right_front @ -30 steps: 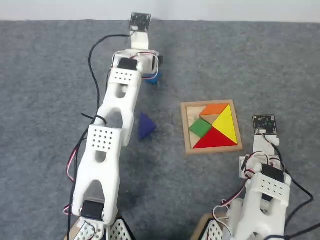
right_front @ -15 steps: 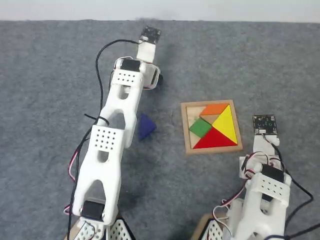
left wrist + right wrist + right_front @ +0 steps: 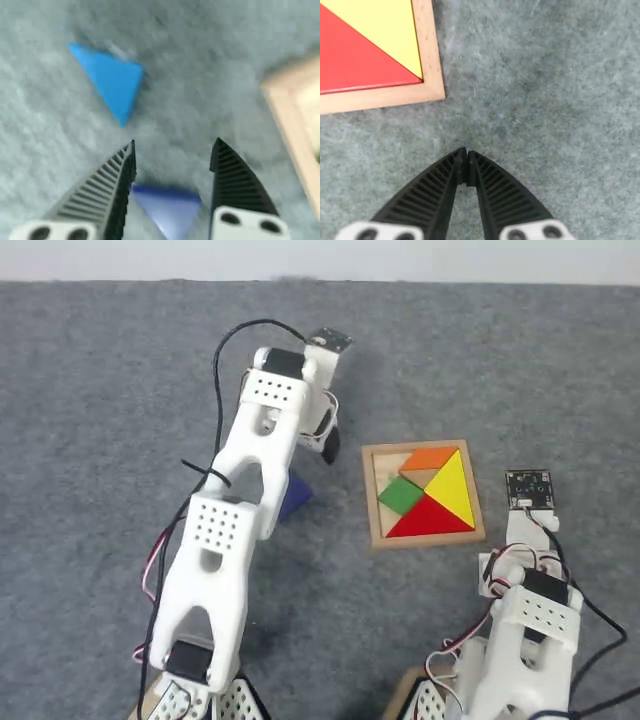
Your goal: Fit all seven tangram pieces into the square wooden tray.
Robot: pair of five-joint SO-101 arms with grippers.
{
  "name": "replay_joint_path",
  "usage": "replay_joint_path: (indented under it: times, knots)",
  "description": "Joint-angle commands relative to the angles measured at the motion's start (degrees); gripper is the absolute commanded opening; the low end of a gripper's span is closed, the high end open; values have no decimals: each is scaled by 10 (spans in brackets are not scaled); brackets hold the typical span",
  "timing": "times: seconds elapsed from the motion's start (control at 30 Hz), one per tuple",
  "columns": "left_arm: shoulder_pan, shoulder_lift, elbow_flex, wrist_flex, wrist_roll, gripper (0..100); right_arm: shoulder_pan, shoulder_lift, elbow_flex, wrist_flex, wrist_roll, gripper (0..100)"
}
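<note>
Five pieces seated: orange piece (image 3: pixel 430 457), yellow piece (image 3: pixel 453 490), green piece, red piece and small tan triangle lie flat in the square wooden tray (image 3: pixel 369 495), right of centre in the high view; a bare wood patch shows left of them.
Loose pieces: dark blue triangle (image 3: pixel 295 496) on the grey carpet (image 3: pixel 100 440) left of the tray, part-hidden by the left arm (image 3: pixel 260 450); light blue triangle (image 3: pixel 114 82) lies apart from it.
Left gripper (image 3: pixel 175 142): fingers spread, gripping nothing, above carpet between the two blue triangles.
Right gripper (image 3: pixel 466 158): fingers pressed together, gripping nothing, above carpet just off a tray corner.
</note>
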Motion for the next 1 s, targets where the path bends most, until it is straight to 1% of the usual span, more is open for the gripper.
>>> replay_joint_path:
  times: [0.0, 0.07, 0.17, 0.27, 0.37, 0.47, 0.6, 0.77, 0.87, 0.97]
  knots:
    - [15, -167, 64, 19, -19, 235, -7, -15, -4, -15, 12, 9]
    - [11, -212, 65, -6, -13, 237, -7, -15, -4, -15, 12, 9]
    - [-17, -230, 69, -72, 30, 238, -7, -15, -4, -15, 12, 9]
    - [-29, -188, 87, -146, 65, 238, -7, -15, -4, -15, 11, 9]
    - [-25, -123, 86, -201, 52, 238, -7, -15, -4, -15, 11, 9]
    - [-11, -67, 85, -229, 40, 238, -7, -15, -4, -15, 11, 9]
    - [-18, -9, 41, -221, 35, 237, -7, -15, -4, -15, 11, 9]
    - [-32, 59, -58, -146, 22, 237, -7, -15, -4, -15, 11, 9]
    - [-33, 106, -116, -120, 6, 237, -7, -15, -4, -15, 11, 9]
    - [-33, 151, -169, -97, 5, 236, -6, -15, -4, -15, 11, 9]
